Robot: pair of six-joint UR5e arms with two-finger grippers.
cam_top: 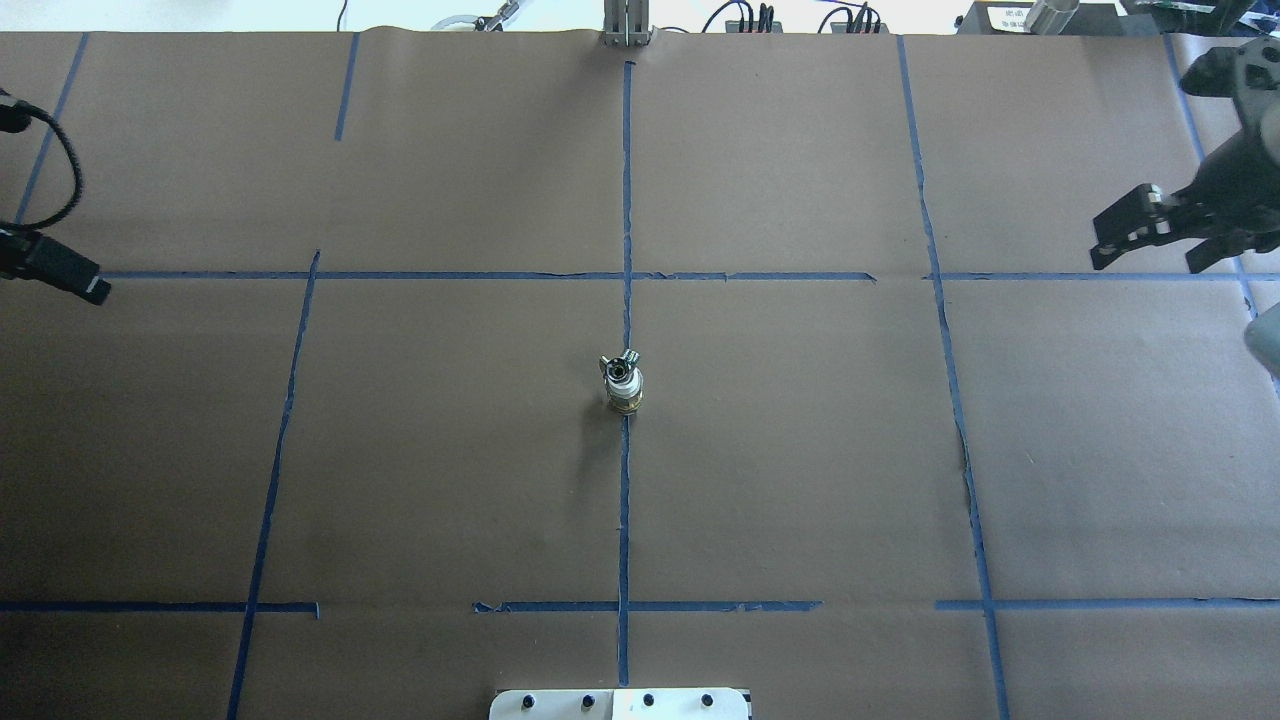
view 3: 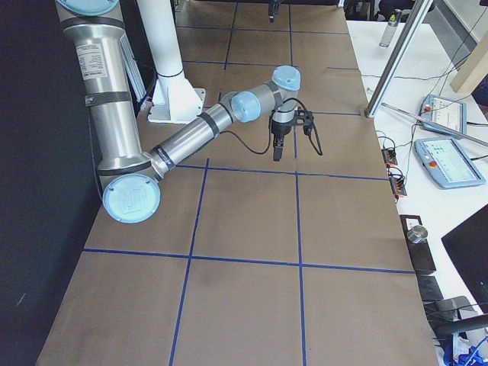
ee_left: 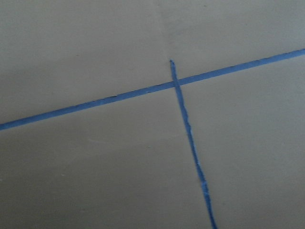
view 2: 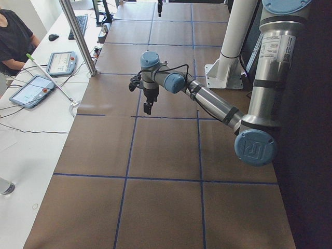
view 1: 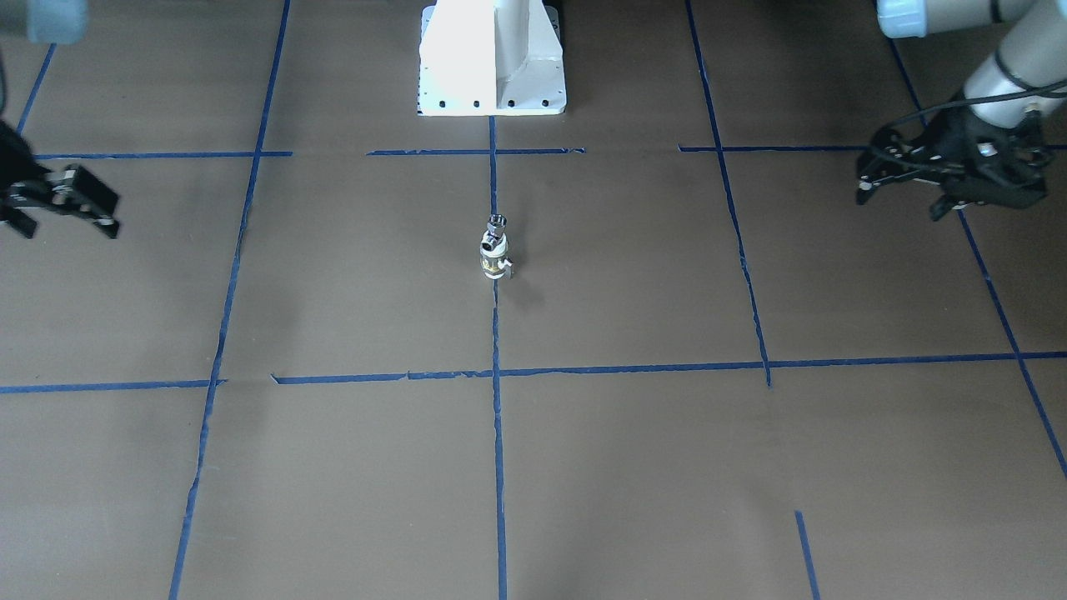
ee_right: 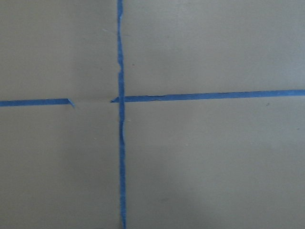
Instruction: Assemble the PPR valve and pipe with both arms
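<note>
The PPR valve (view 1: 493, 262), white-ended with a metal middle and a small side lever, stands upright on the brown paper at the table's middle. The chrome pipe (view 1: 497, 223) sits on its top. Both also show in the overhead view, valve (cam_top: 625, 396) and pipe (cam_top: 620, 364). My left gripper (view 1: 900, 204) hangs open and empty far to the robot's left, only its tip at the overhead edge (cam_top: 80, 283). My right gripper (view 1: 71, 232) is open and empty far to the other side (cam_top: 1146, 262). Both wrist views show only paper and blue tape.
The white pedestal (view 1: 492, 58) stands at the robot's edge of the table. Blue tape lines (cam_top: 626, 220) grid the paper. A white side bench with tablets (view 2: 31, 91) and a seated person (view 2: 13, 36) lies beyond the far edge.
</note>
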